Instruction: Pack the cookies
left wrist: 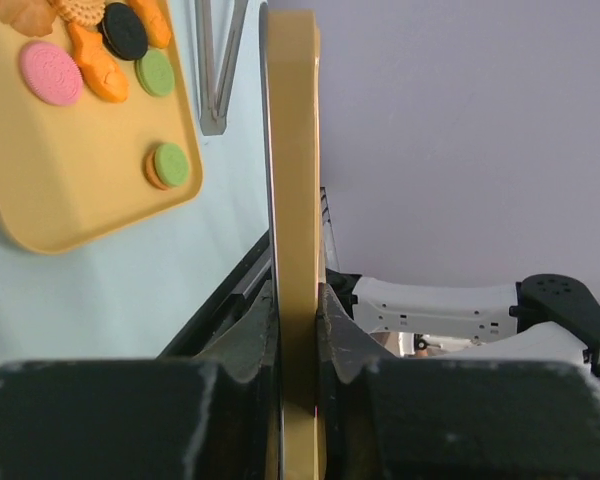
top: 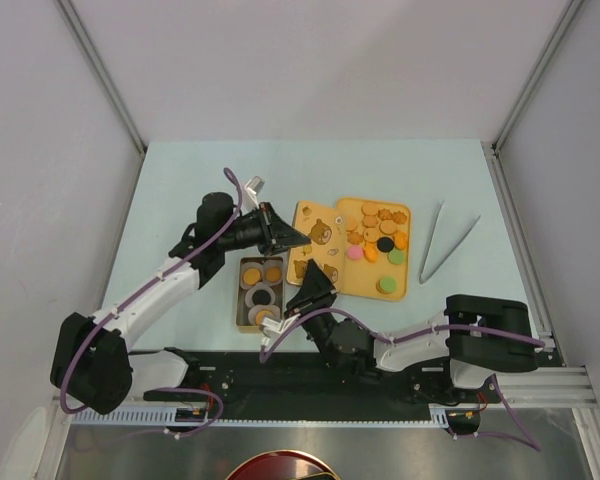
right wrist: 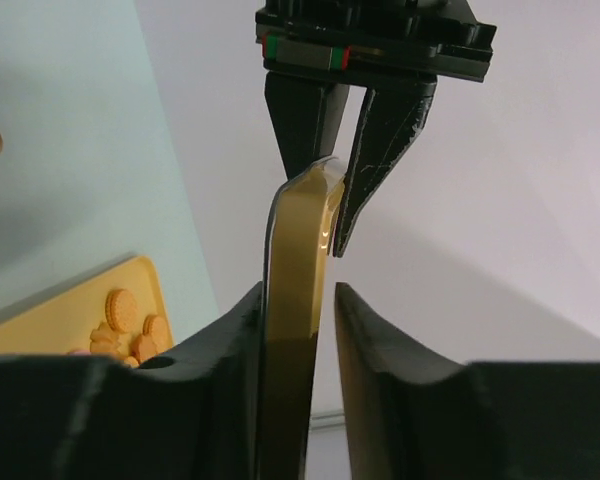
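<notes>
**Lid held between both arms; cookies wait on tray and in box**

The left gripper is clamped on one end of the orange lid; my left wrist view shows both fingers pressed flat against it, edge-on. The right gripper straddles the other end. One finger touches the lid, but I see a sliver of gap at the other, so I cannot tell whether it truly grips.

The cookies lie mostly loose on the yellow tray, just right of the lid; a few already sit in the narrow box below the left gripper. The tongs lie apart at the right.

I judge each cookie light, stiff and brittle; a hard pinch would likely crack one, and the 2-layer sandwich ones may shear apart. I would take 1 at a time across its rim, fingers barely wider than the disc, closing gently. They lie flat on a smooth tray, so they may skate away from a fingertip. The packed cluster leaves little room; the lone green one is the easiest first pick.
</notes>
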You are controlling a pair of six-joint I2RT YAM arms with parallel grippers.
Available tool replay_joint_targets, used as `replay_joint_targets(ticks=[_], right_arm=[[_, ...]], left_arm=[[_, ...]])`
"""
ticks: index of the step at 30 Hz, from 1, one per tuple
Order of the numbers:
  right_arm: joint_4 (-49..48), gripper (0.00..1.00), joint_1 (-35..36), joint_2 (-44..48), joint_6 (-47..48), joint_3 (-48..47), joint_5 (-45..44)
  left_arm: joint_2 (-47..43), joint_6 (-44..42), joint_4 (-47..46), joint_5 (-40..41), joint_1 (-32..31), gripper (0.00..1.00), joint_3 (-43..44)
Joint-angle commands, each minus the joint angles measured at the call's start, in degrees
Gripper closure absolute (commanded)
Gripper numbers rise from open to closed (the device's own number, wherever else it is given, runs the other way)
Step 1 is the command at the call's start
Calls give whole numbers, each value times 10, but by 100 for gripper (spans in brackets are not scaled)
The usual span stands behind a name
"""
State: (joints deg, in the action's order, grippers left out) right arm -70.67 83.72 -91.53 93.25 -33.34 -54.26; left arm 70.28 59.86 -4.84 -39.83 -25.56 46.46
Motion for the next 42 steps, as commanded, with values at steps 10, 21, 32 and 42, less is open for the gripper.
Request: replay_joint_targets(ticks=[10,21,32,42], right_arm=[[-207,13,18,45,-45,-55,-80],[354,0,27,244,-479,-119,-118],[746,0,-51,457,-912,-190,80],[797,0,-203,527,-1091,-125,223]], left_arm=[[-3,-76,-32,-11,6,100,10],[0,-69,-34,-13,45,100,23],[-4,-57,-42,-25,104,100,37],[-41,-82,7,-18,106,99,7]])
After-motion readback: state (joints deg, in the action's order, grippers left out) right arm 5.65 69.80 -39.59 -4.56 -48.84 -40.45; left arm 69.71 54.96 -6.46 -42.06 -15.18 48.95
